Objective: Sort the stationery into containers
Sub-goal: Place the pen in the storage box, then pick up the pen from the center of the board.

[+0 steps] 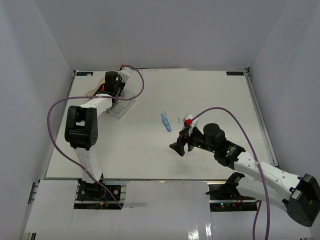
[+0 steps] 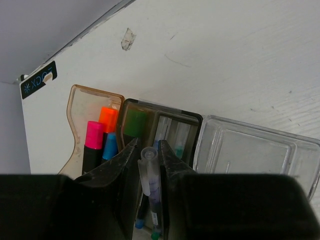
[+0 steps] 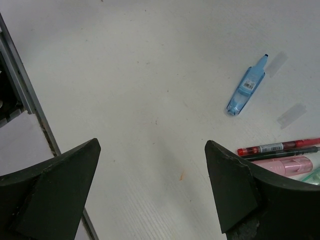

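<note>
Left pincer nips a pen over the grey cell of the tray, seemingly to drop it in; right pincer, far from the tray, gapes empty near a marker.

Your right gripper hangs over the white table, jaws spread wide; pastel blue highlighter lies upper right; red pen and pink marker side by side at right edge

The white table bears an organiser tray far left, a blue highlighter mid-table, and a red pen beside a pink marker further right.
</note>
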